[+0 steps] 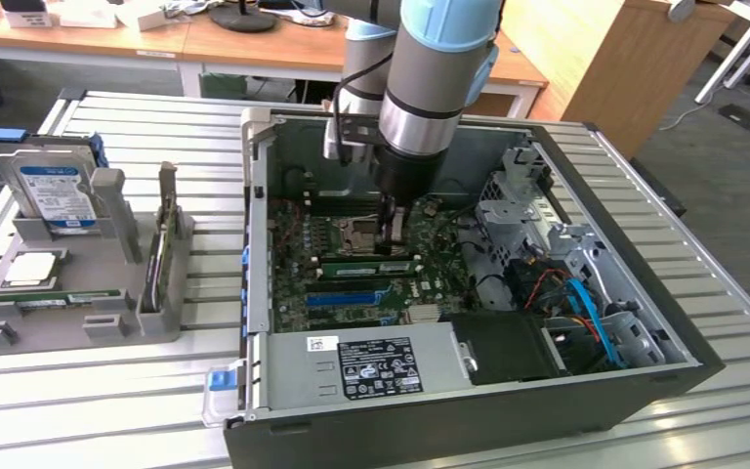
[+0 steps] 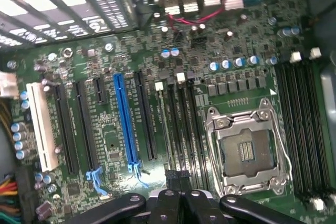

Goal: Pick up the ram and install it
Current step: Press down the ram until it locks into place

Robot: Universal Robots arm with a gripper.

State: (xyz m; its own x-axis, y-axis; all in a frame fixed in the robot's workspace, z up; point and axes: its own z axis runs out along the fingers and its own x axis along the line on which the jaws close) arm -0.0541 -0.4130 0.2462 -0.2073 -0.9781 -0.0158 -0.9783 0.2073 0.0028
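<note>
The PC case (image 1: 479,391) lies open on a slatted metal table (image 1: 89,410), wooden desks (image 1: 153,44) behind. The ram (image 1: 370,267) sits slotted in the motherboard (image 1: 349,293).

At the wrist, the closed gripper (image 2: 178,182) hovers above a memory slot (image 2: 176,129).

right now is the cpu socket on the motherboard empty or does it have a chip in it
Empty. In the wrist view the cpu socket shows bare contacts inside its metal frame, with no processor seated. A square silver chip lies in the grey tray outside the case.
</note>
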